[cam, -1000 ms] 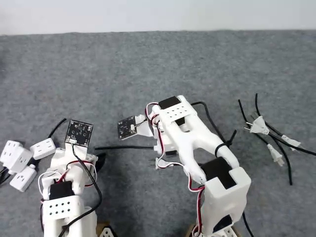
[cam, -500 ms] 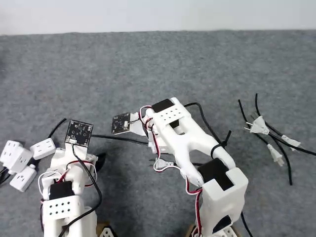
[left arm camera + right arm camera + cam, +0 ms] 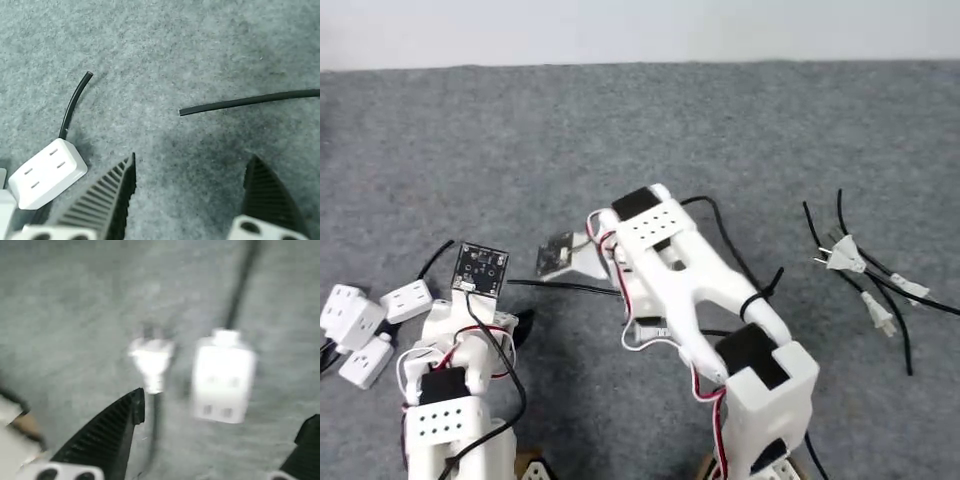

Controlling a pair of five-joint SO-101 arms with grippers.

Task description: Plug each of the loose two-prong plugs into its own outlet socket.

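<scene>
1. The right claw (image 3: 226, 407) hangs with its jaws spread wide and grips nothing. The view is blurred, but both toothed fingers stand clear of what lies below
2. Just past its tips a white two-prong plug (image 3: 151, 358) lies flat on the grey carpet (image 3: 75, 300), close to one finger. A white outlet block (image 3: 223, 376) lies just beside the plug, nearer the middle of the opening, and the two are apart, not mated
3. The plug's long axis runs roughly parallel to the block's. Its prongs point away from the claw and its black cord (image 3: 156, 420) trails back toward it. The block's slots seem to face up, so I judge the plug must be lifted and turned prongs-down before it can go in
4. The left claw (image 3: 193, 160) is also wide open and empty, low over the carpet. A second outlet block (image 3: 47, 172) lies outside one jaw, and a loose cord end (image 3: 240, 102) lies ahead of the claw
5. In the high view the right arm (image 3: 680, 270) reaches toward the centre-left of the frame and the left arm (image 3: 460, 380) sits at the lower left
6. The spare outlet blocks (image 3: 350, 315) cluster at the left edge, nearer the left arm. Three more loose plugs (image 3: 847, 255) lie at the right edge, well apart from both arms, with the right arm nearer
</scene>
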